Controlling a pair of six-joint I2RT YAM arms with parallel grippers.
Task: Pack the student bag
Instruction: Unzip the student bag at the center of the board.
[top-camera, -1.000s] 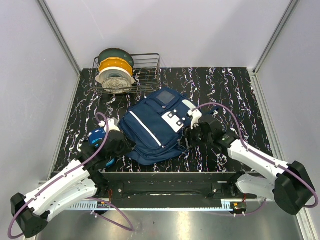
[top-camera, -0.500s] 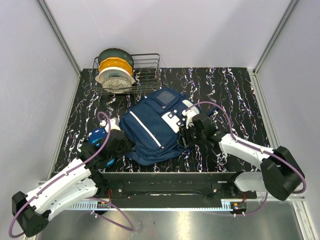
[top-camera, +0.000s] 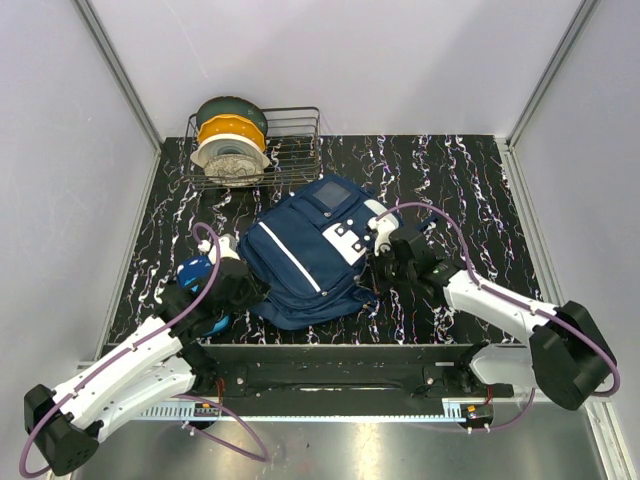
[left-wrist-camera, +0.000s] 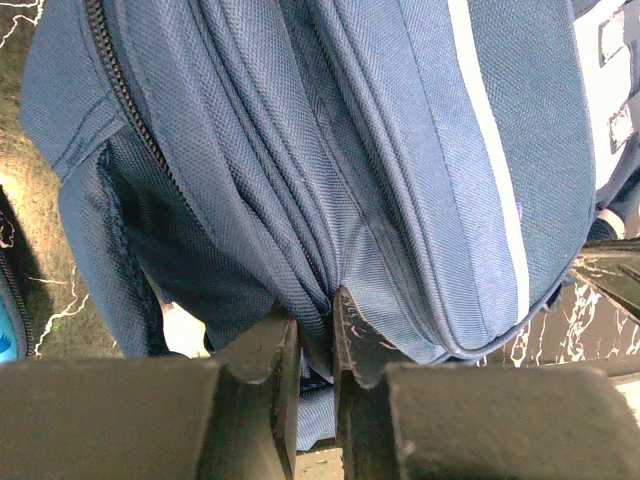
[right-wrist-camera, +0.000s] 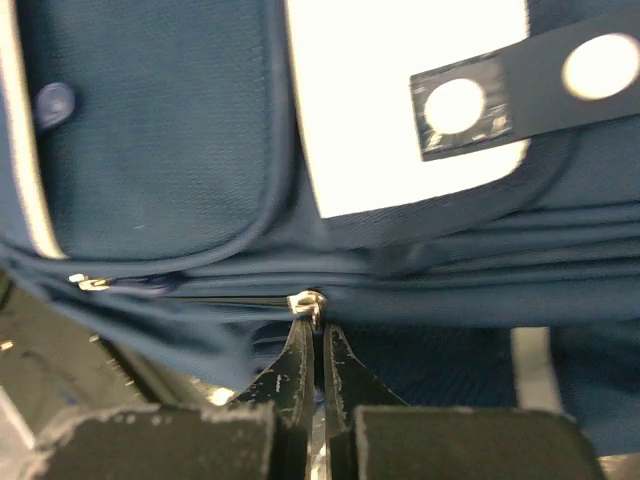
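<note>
Top external view: the student bag (top-camera: 305, 260) lies flat on the desk (top-camera: 480, 190), about midway between the left and right edges and nearer the near edge than the far one. A wire rack (top-camera: 295, 140) stands beyond it at the far edge. My left tool (left-wrist-camera: 312, 318) is clamped on a fold of the bag's navy fabric at its near left side. My right tool (right-wrist-camera: 320, 330) is closed tight at the bag's right side, tips against the metal zip slider (right-wrist-camera: 307, 300); whether they pinch its pull I cannot tell.
</note>
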